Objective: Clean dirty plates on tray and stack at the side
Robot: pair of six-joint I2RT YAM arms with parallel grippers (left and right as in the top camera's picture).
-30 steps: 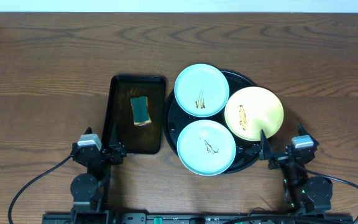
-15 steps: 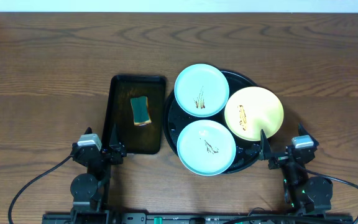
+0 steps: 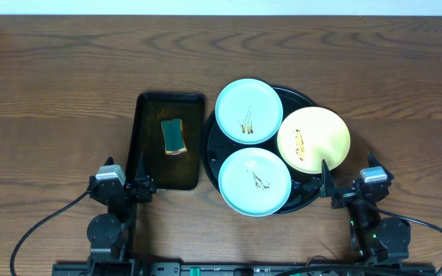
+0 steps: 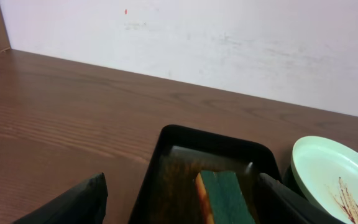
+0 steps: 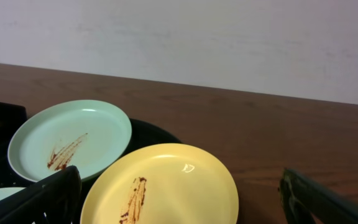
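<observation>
Nothing has moved since the earlier frames: both arms and every plate lie as they did a second ago. Our left pincer (image 4: 180, 190) is held well above the near edge of the surface (image 3: 52, 77), its dark fingers (image 4: 73, 202) spread wide with nothing between them. Just ahead of it lies the rectangular tray (image 4: 166, 140), and a green sponge (image 4: 225, 196) with a yellowish side sits in it. Our right pincer (image 5: 180, 186) is also held well above the near edge, its jaws spread wide and holding nothing, just in front of the round black tray (image 3: 301, 98). All three plates sit on that tray, crowded rim to rim and each reaching out past the tray's edge. The yellow plate (image 3: 314, 139) is on the right, nearest our right pincer. The front mint plate (image 3: 255, 182) is at the near left, and the rear mint plate (image 3: 248, 111) is at the far left, beside the rectangular tray. Each plate carries a thin brown smear on its face. Beyond the surface stands a pale wall (image 5: 229, 43).
</observation>
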